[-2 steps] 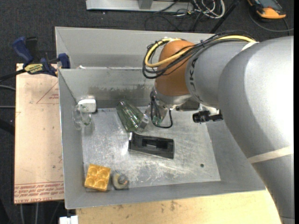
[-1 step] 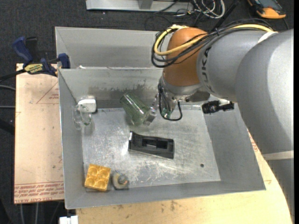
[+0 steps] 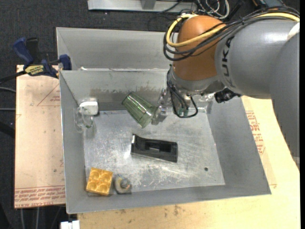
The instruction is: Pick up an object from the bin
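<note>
The arm [image 3: 259,46] reaches in from the right, its gripper [image 3: 159,112] low, just beside a tilted green translucent cup [image 3: 137,109]; whether the claw is open or closed cannot be told.

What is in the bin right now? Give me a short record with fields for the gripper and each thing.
gripper: near the back wall, right next to the green cup
green see-through cup: tipped over, at the back
black oblong holder: middle of the floor
yellow waffle block: front left corner
small grey ring: just right of the block
white-and-clear item: against the left wall
</note>
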Robot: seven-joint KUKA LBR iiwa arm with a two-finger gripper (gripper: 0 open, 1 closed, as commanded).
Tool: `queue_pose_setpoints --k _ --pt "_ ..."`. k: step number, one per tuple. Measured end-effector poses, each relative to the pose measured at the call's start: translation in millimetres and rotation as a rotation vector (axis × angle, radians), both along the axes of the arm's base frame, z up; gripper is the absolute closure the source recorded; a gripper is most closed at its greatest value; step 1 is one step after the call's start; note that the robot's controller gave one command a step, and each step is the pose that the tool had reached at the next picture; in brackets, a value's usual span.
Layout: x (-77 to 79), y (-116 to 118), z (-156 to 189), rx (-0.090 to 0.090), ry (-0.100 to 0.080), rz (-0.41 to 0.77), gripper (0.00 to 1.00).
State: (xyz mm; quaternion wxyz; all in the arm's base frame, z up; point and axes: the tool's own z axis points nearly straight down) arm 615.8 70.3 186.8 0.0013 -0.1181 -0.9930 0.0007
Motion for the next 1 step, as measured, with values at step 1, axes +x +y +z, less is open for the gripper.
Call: queue_pose_setpoints --k 1 --pt "-24.7 -8.7 -40.5 0.002 -0.005 -0.249 0.00"
